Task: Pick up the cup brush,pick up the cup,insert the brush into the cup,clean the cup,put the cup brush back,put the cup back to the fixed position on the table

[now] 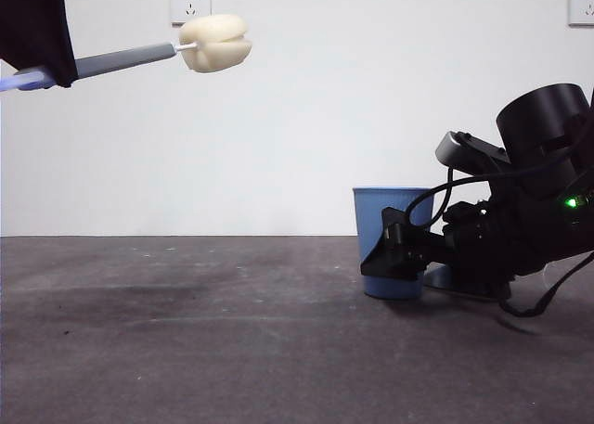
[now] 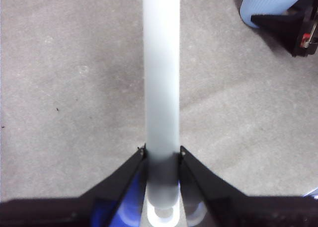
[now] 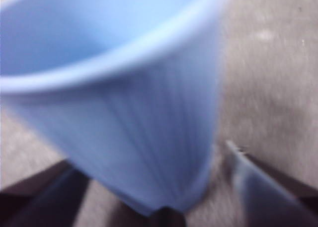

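— Cup brush (image 1: pixel 148 55) first: where is it?
— High at left, left gripper (image 2: pixel 161 155) clamped on its handle, sponge clear of the table (image 1: pixel 186 350)

— And the cup (image 1: pixel 385 238)?
— Standing at right; right gripper (image 1: pixel 394 252) straddles it, jaws apart, probably about to lift

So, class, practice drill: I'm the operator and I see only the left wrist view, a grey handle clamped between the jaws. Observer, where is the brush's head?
Observer: The cup brush hangs high above the table in the left gripper, and its cream sponge head touches nothing.
Operator: And the blue cup in my corner?
Observer: The cup stands upright on the table, off to the side of the brush.
Operator: Has the other arm got it?
Observer: The right gripper sits low around it. Its wrist view shows a gap between one jaw and the cup's wall, so the cup is not gripped yet.
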You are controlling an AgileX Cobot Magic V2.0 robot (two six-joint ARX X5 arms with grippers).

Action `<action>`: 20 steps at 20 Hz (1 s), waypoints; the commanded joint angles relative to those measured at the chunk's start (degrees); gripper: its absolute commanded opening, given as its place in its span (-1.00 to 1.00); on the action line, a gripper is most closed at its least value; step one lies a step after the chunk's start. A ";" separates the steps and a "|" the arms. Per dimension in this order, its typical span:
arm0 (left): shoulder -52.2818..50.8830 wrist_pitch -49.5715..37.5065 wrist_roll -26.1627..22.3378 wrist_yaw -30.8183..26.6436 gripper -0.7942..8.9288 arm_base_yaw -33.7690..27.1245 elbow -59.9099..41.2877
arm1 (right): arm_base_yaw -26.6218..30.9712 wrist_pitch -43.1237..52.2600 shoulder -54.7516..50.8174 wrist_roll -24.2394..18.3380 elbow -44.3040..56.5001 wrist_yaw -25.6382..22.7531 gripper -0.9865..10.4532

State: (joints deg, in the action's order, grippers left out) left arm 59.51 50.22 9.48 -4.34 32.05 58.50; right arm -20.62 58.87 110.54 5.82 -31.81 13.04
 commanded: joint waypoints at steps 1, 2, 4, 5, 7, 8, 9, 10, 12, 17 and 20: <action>-0.09 -0.44 -0.02 -0.07 -0.85 0.11 -0.35 | -0.26 2.12 0.46 0.85 -0.24 -0.17 -0.33; -0.09 -0.44 -0.02 -0.07 -0.85 0.11 -0.35 | -0.37 2.43 0.46 0.83 -0.24 -0.17 -0.40; -0.09 -0.42 -0.02 -0.07 -0.85 0.11 -0.35 | -0.46 2.16 0.46 0.81 -0.24 -0.07 -0.53; -0.09 -0.44 -0.04 -0.09 -0.85 0.11 -0.35 | -0.55 2.08 0.46 0.81 -0.24 0.00 -0.61; -0.09 -0.42 -0.07 -0.11 -0.85 0.11 -0.35 | -0.74 2.16 0.46 0.70 -0.24 0.09 -0.81; -0.09 -0.39 -0.09 -0.11 -0.85 0.11 -0.35 | -0.76 2.16 0.46 0.57 -0.24 0.11 -0.86; -0.09 -0.35 -0.11 -0.11 -0.85 0.11 -0.35 | -0.79 2.14 0.46 0.59 -0.24 0.11 -0.86; -0.09 -0.31 -0.26 -0.09 -0.85 0.11 -0.35 | -0.85 2.14 0.46 0.59 -0.24 0.13 -0.86; -0.09 0.28 -0.74 -0.09 -0.85 0.11 -0.35 | -1.14 1.75 0.04 0.61 -0.24 0.46 -0.86; -0.09 4.79 -6.01 -0.07 -0.85 0.11 -0.35 | -2.27 -17.92 -13.49 -7.30 -0.33 0.04 -0.86; -0.09 6.40 -11.89 0.11 -0.85 0.11 -0.35 | -3.08 -37.44 -25.38 -14.88 -1.27 -3.69 -0.86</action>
State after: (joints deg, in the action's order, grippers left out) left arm 59.51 56.55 0.99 -4.32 32.05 58.50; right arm -23.53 23.75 85.93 -5.21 -32.84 9.61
